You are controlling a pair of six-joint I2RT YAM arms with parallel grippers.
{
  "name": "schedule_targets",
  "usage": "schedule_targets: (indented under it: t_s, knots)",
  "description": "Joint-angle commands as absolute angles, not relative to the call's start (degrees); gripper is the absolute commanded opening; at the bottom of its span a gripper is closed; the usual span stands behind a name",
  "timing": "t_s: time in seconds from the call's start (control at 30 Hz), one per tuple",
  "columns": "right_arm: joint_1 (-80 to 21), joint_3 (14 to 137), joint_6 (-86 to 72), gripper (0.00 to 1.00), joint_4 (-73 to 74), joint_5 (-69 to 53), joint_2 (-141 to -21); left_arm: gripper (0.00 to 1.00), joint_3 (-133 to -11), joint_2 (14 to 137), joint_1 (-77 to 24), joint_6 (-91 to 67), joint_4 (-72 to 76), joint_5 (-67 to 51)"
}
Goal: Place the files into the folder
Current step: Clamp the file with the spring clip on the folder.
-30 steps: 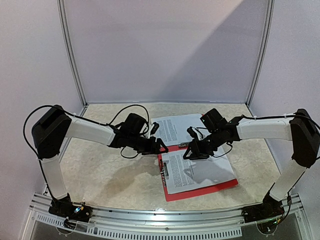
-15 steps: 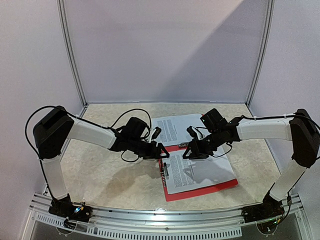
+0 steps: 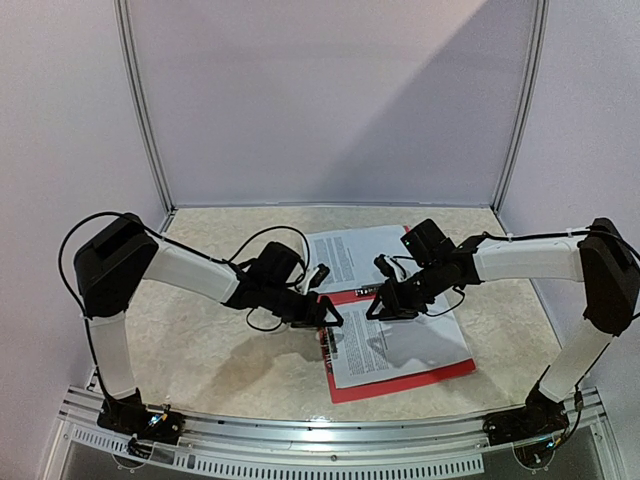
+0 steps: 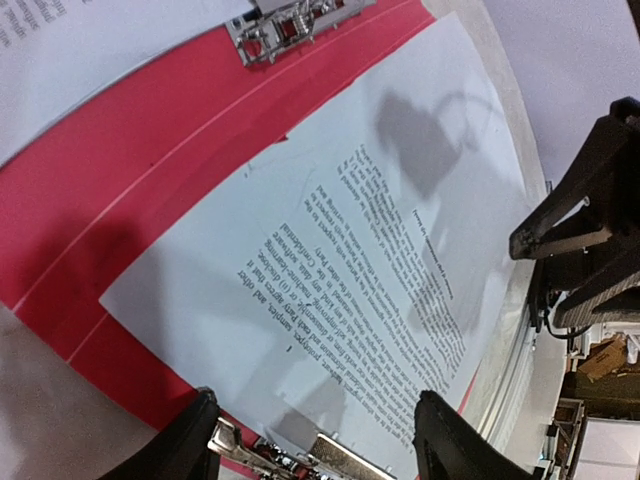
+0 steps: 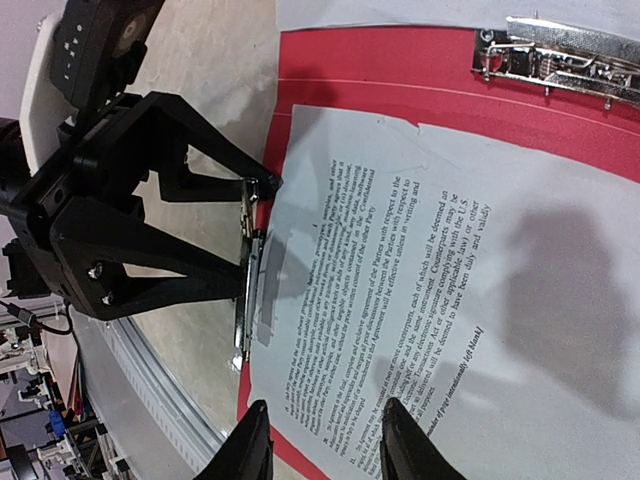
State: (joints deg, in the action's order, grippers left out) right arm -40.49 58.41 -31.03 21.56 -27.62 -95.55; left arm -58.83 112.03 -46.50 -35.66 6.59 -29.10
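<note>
On the table (image 3: 200, 340), the red folder (image 3: 400, 385) lies open and flat. 1 printed sheet (image 3: 390, 345) rests on its inside cover. A 2nd sheet (image 3: 345, 255) lies beyond it, its near edge by the folder's middle fold.

Both sheets carry dense black text. Only fragments are legible: "will be deemed an" in the right wrist view and "samples, and other" in the left wrist view.

2 metal clips are seen on the folder: a side clip (image 5: 248, 290) at its left edge and an upper clip (image 5: 560, 60) near its middle fold.

The left gripper (image 3: 328, 315) is positioned at the folder's left edge. Its jaws stand apart, astride the side clip; pressure on the clip cannot be confirmed. The right gripper (image 3: 380, 303) is held over the far part of the 1st sheet, jaws partly apart, nothing between them.

Compared with 1 second ago, the left gripper has been moved nearer and rightward onto the folder's edge. The right gripper, folder and sheets are unchanged.
</note>
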Motion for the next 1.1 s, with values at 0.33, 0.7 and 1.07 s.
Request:
schedule_targets:
  t_s: [0.33, 0.7, 1.07]
  knots:
    - [-40.8, 56.6, -30.6, 0.37, 20.7, -27.8, -95.0, 0.65, -57.1, 106.2, -48.3, -37.5, 7.2, -29.9]
    - [-40.7, 55.5, -31.5, 0.41, 19.3, -29.4, -95.0, 0.64, -54.4, 104.1, -53.0, -39.0, 6.9, -30.3]
    - [-42.7, 53.1, -37.9, 0.46, 11.8, -34.5, -96.9, 0.69, -60.3, 97.3, -54.9, -36.3, -4.1, -20.5]
